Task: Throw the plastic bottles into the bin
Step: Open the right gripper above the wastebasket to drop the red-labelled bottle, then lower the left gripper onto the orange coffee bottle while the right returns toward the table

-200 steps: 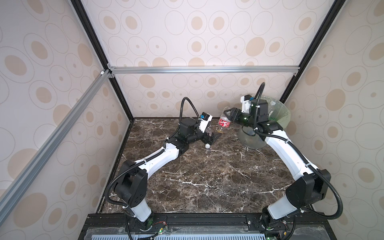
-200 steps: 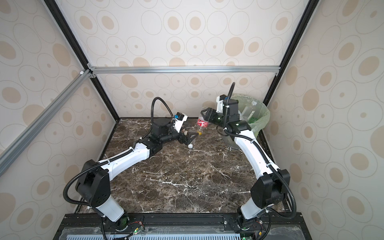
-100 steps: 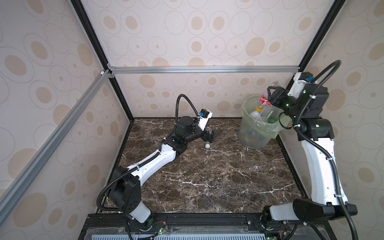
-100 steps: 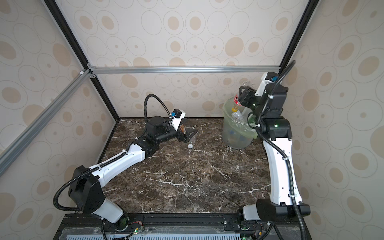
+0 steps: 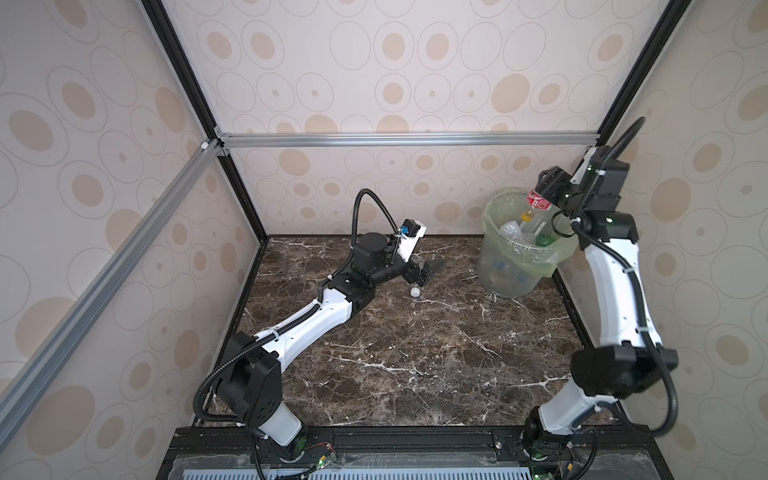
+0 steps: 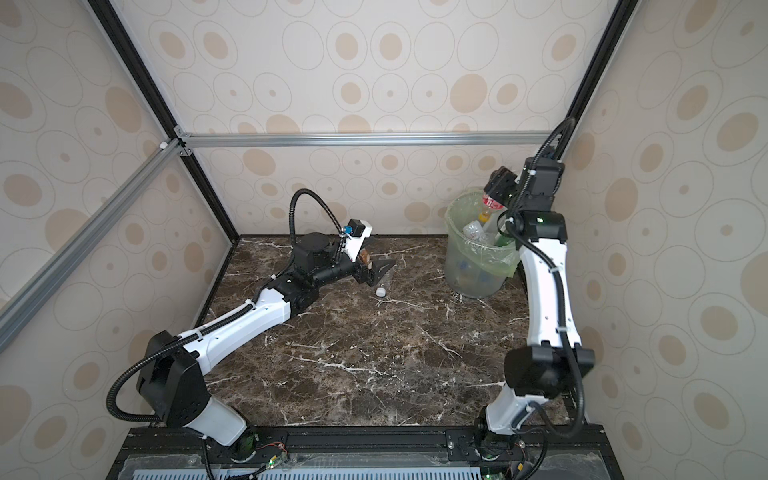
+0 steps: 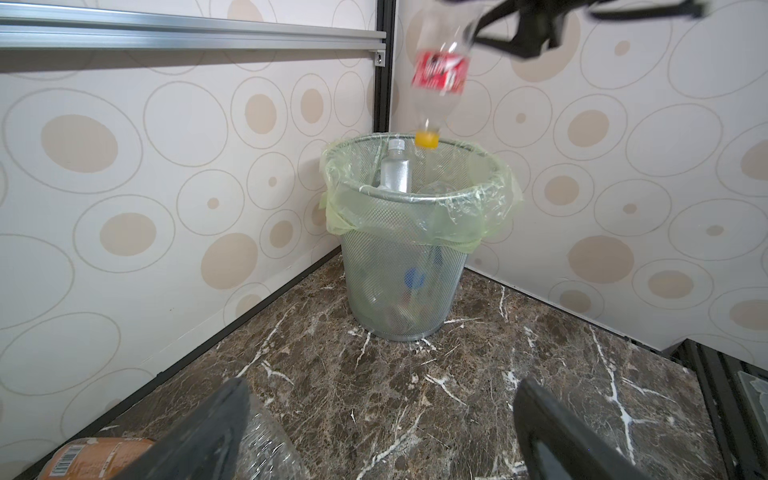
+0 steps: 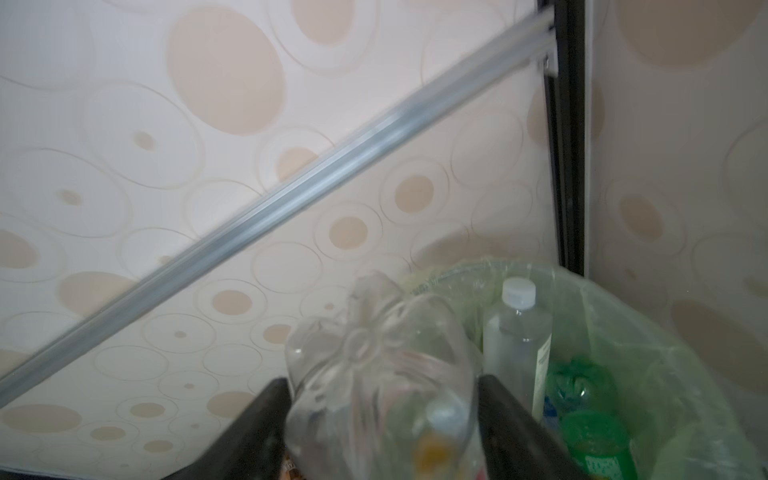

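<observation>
Right arm has swung up from the middle of the bench (image 5: 415,353) to the far right corner, over the bin (image 7: 407,266).

- Right tool (image 8: 380,399): fingers flank the base of the red-labelled bottle (image 7: 440,75). Can't tell whether they pinch it or have just let go; the bottle is blurred in the left wrist view.
- That bottle hangs cap-down, its orange cap level with the bagged rim, inside the opening.
- Already in the bin: a clear white-capped bottle (image 8: 517,332) standing up, green bottles (image 8: 590,415) beside it, more shapes lower down behind the wall.
- Left tool (image 7: 380,399): fingers spread wide, well above the bench near the far edge, around mid-width. It has stayed there while the right arm travelled.
- A clear bottle (image 7: 266,444) lies on the bench well below the left fingers; a brown-labelled bottle (image 7: 95,455) lies just beyond it. Neither is gripped.

Judgement: this drop is as good as made, since the bottle is lined up to fall inside. At least two bottles are left on the bench, and the left tool is placed to take the clear one next.
</observation>
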Available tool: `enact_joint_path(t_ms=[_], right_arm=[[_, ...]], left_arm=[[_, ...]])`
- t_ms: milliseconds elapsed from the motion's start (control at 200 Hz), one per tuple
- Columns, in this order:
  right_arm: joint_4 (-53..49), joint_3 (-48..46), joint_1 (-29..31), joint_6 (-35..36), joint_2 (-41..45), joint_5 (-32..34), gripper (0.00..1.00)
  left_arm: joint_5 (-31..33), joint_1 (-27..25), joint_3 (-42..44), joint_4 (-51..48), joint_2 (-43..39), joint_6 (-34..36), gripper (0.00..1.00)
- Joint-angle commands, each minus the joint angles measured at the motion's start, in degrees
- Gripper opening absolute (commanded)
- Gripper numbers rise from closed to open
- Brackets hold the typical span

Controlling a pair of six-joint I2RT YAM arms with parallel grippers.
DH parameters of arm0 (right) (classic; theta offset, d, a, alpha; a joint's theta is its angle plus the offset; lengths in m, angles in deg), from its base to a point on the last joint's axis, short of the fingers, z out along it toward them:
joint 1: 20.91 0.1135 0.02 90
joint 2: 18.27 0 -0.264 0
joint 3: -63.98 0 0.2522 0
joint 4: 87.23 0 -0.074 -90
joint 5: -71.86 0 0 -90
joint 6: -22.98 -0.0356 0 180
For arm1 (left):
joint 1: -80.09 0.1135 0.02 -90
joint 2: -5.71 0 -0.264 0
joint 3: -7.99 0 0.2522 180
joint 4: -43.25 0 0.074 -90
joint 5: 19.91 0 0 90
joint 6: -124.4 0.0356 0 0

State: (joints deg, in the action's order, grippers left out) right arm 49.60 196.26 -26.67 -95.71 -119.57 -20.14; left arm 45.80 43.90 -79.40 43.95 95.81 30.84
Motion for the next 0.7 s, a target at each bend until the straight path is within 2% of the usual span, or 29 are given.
enact_joint_path(t_ms=[0, 115, 250, 460, 600, 695], right_arm=[[-9.40, 2.86, -1.52, -3.42, -3.37, -5.70, 0.85], [3.25, -10.85, -1.45, -4.45, 5.03, -3.88, 1.00], [-0.53, -8.78, -1.46, -1.91, 5.94, -3.00, 1.00], [1.10, -10.35, -1.45, -2.18, 8.32, -4.45, 1.00], [1.06, -10.24, -1.45, -2.06, 8.98, -5.33, 1.00], [1.39, -10.64, -1.47, -1.54, 9.98, -5.90, 1.00]], left_arm=[[-0.21, -0.66, -0.75, -0.40, 0.16, 1.86, 0.99], [0.42, -0.66, -0.83, -0.39, 0.79, 1.97, 0.99], [0.23, -0.78, -1.78, -0.31, 2.13, 1.15, 0.99], [2.78, -0.79, -3.63, -3.32, 3.56, 1.07, 0.99], [7.84, -0.73, -6.16, -6.99, 4.67, 1.96, 0.99], [13.58, -0.76, -8.49, -9.75, 5.79, 3.24, 0.99]])
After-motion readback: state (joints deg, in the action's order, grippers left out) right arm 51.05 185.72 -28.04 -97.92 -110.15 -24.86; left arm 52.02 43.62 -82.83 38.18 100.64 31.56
